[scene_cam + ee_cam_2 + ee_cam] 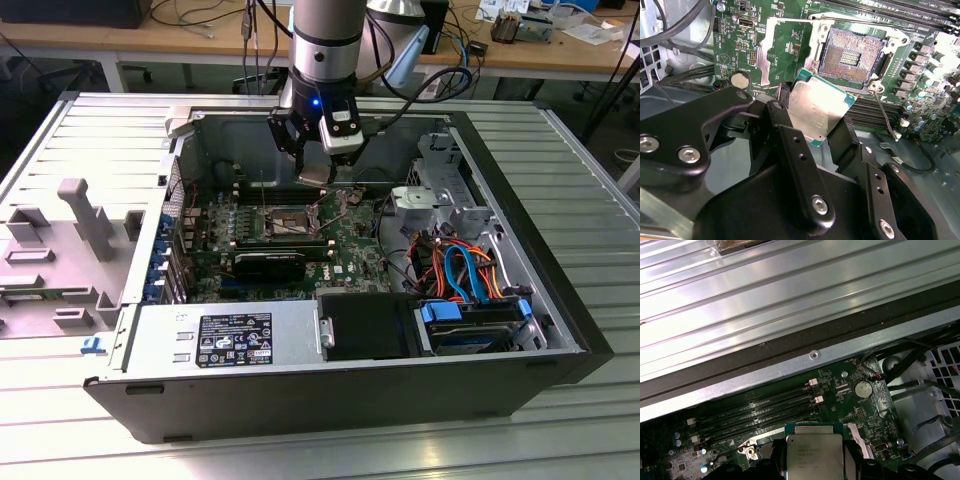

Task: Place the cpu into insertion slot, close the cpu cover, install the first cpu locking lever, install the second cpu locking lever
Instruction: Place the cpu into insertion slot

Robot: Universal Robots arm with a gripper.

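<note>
My gripper (318,172) is shut on the cpu (816,111), a flat square chip with a silvery top and green edge, held tilted above the motherboard. The first wrist view shows the same cpu (814,456) between the dark fingers (852,462). The insertion slot (852,54) lies bare, its gold-brown contact field exposed, a short way beyond the chip. In the exterior view the slot (288,218) sits below the gripper, toward that view's left. The cpu cover (782,47) stands swung open beside the slot. A thin wire locking lever (885,114) sticks out from the slot's corner.
The open computer case (560,300) lies on a ribbed metal table (590,170). Long black memory slots (760,410) and a coin battery (863,389) flank the slot. A power supply (225,340), drive bays with blue and orange cables (465,270) and a grey side panel (60,250) surround the board.
</note>
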